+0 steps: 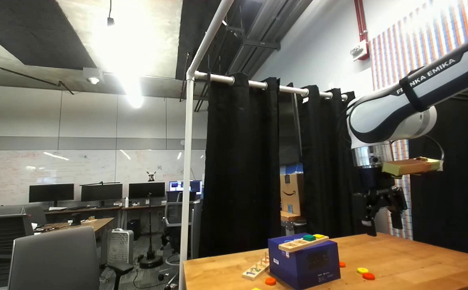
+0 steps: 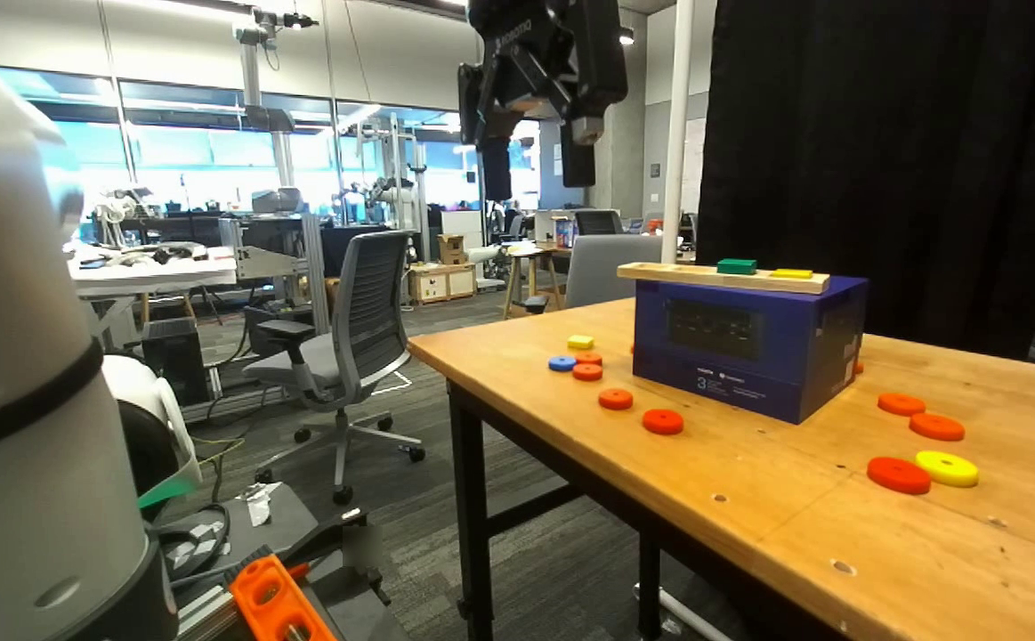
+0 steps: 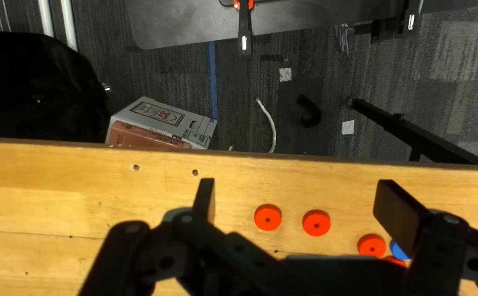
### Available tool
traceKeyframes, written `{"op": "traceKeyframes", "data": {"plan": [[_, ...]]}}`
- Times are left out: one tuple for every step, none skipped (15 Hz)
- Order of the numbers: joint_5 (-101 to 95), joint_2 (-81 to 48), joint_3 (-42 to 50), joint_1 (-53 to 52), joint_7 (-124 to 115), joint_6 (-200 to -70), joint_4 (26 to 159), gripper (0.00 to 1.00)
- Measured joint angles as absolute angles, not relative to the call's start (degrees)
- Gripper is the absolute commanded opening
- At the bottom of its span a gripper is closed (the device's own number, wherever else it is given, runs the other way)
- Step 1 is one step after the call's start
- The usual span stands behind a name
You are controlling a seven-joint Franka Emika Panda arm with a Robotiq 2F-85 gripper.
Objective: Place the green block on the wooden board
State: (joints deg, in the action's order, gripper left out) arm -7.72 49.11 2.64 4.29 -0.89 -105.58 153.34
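Note:
The small green block (image 1: 309,237) sits on the wooden board (image 1: 287,247), beside a yellow piece (image 1: 318,236). The long, narrow board lies on top of the dark blue box (image 1: 304,262). An exterior view also shows the green block (image 2: 737,266), the board (image 2: 655,271) and the yellow piece (image 2: 792,273). My gripper (image 1: 384,226) is open and empty, high above the table and apart from the box; it also shows open in an exterior view (image 2: 538,178). In the wrist view my gripper's fingers (image 3: 302,205) are wide apart over the table; block and board are out of that view.
The blue box stands on the wooden table (image 2: 748,481). Several orange-red discs (image 2: 663,421), a yellow disc (image 2: 947,467), a blue disc (image 2: 561,363) and a yellow square piece (image 2: 580,342) lie around it. A pegged wooden strip (image 1: 254,272) lies beside the box.

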Motion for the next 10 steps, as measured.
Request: {"op": "traceKeyframes", "data": {"plan": [[-7.72,49.57,2.64,4.29,-0.87,-105.37,153.55,1.0],[-7.72,49.83,2.64,4.29,-0.85,-105.24,153.63,1.0],[-7.72,49.92,2.65,4.29,-0.83,-105.18,153.65,1.0],[-7.72,49.93,2.65,4.29,-0.82,-105.17,153.66,1.0],[-7.72,49.93,2.65,4.29,-0.81,-105.16,153.67,1.0],[-7.72,49.93,2.65,4.29,-0.79,-105.15,153.68,1.0],[-7.72,49.93,2.65,4.29,-0.79,-105.15,153.68,1.0],[-7.72,49.93,2.65,4.29,-0.77,-105.15,153.69,1.0],[-7.72,49.93,2.65,4.29,-0.77,-105.15,153.69,1.0],[-7.72,49.93,2.65,4.29,-0.76,-105.14,153.69,1.0]]}}
